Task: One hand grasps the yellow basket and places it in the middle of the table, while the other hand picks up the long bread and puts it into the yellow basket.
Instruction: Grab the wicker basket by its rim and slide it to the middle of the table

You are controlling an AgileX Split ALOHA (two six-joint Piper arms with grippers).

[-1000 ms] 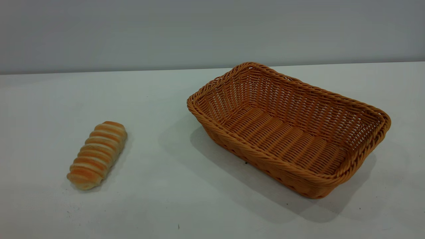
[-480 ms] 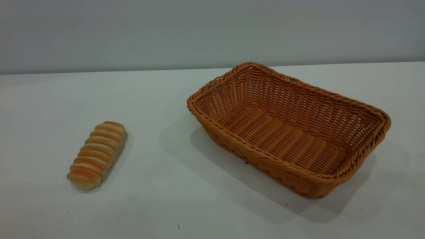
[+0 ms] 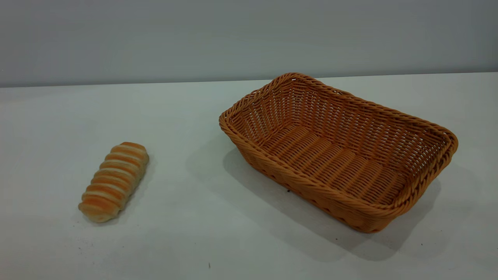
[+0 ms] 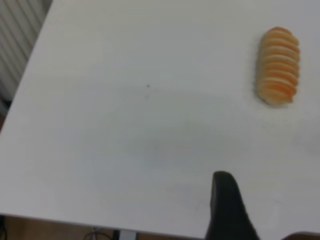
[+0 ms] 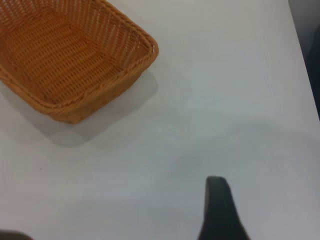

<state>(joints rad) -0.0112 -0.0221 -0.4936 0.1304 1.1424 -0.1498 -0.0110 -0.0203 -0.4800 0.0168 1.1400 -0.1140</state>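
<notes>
The long bread [image 3: 114,181], striped orange-brown and cream, lies on the white table [image 3: 186,233] at the left. It also shows in the left wrist view [image 4: 278,66]. The yellow basket [image 3: 338,149], woven and empty, stands right of the middle, and one end shows in the right wrist view [image 5: 70,55]. Neither arm shows in the exterior view. My left gripper [image 4: 262,210] is open and empty over bare table, well short of the bread; one black finger [image 4: 225,205] shows clearly. My right gripper [image 5: 115,210] is open and empty, well away from the basket; one finger [image 5: 217,210] shows clearly.
A plain grey wall [image 3: 249,39] runs behind the table. The table's edge [image 4: 20,95] is near my left gripper, with floor beyond. Another table edge [image 5: 305,65] lies beside my right gripper. A few dark specks dot the tabletop.
</notes>
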